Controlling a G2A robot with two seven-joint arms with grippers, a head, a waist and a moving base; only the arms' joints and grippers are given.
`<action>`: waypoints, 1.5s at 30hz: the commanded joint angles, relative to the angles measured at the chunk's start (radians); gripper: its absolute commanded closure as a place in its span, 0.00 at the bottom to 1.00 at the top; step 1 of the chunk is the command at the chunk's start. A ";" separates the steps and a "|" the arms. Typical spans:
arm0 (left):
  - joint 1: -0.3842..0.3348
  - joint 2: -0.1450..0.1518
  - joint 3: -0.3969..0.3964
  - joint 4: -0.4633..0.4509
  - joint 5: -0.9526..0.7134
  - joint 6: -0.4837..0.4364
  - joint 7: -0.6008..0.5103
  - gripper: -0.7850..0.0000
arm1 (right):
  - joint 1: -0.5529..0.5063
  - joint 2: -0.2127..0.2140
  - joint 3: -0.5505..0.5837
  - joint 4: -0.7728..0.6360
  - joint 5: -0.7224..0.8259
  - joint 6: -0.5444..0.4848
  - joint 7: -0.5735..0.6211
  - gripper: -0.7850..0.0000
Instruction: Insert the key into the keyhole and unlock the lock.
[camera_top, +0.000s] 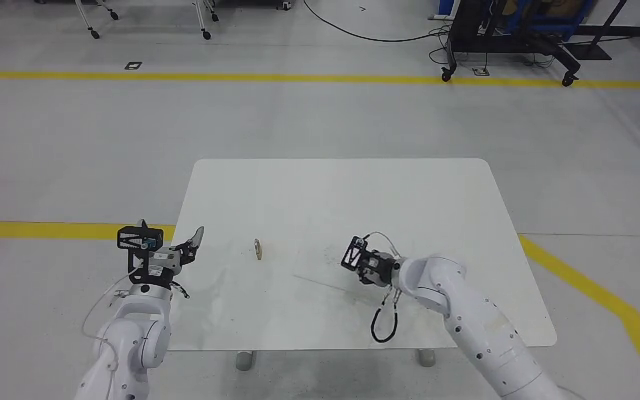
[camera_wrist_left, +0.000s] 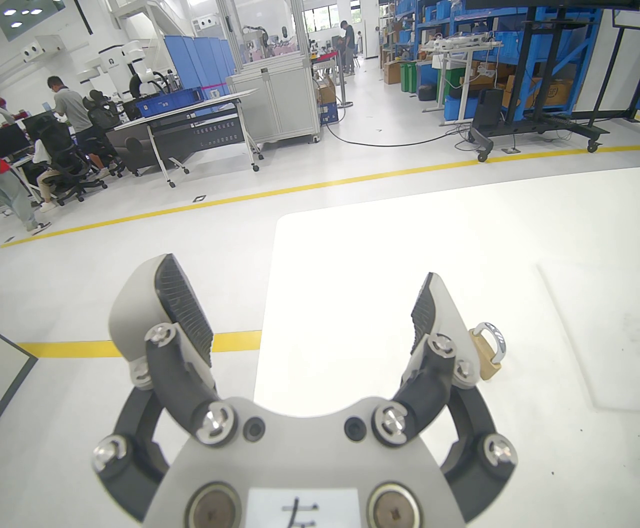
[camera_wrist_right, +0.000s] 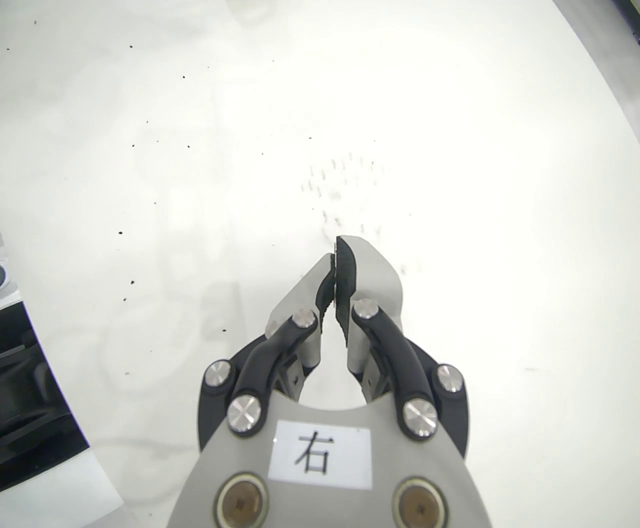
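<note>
A small brass padlock (camera_top: 258, 249) with a silver shackle stands on the white table (camera_top: 440, 200), left of its middle. My left gripper (camera_top: 185, 245) hangs open at the table's left edge, a short way from the padlock (camera_wrist_left: 487, 352), which sits just beyond one of its fingers (camera_wrist_left: 432, 310). Nothing is between the fingers of the left gripper (camera_wrist_left: 300, 310). My right gripper (camera_top: 351, 253) is low over the table's middle, right of the padlock. The right gripper (camera_wrist_right: 334, 250) has its tips pressed together on a thin metal edge, the key (camera_wrist_right: 333, 243); the rest of the key is hidden.
A thin white mat (camera_wrist_left: 575, 325) lies flat on the table beyond the padlock. A black cable (camera_top: 383, 320) loops from the right arm over the table's front. Small dark scuff marks (camera_wrist_right: 340, 175) dot the surface ahead of the right gripper.
</note>
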 joint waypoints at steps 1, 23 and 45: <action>0.000 0.000 0.000 0.000 0.000 0.000 0.000 0.00 | -0.009 0.008 0.029 -0.017 -0.001 -0.023 -0.021 1.00; 0.000 0.000 0.000 0.000 0.000 0.000 0.000 0.00 | -0.094 0.061 0.307 0.108 0.316 -0.412 -0.497 1.00; -0.259 -0.023 0.107 0.131 -1.082 -0.343 -0.478 0.00 | 0.013 0.061 0.093 0.172 0.643 -0.412 -0.457 1.00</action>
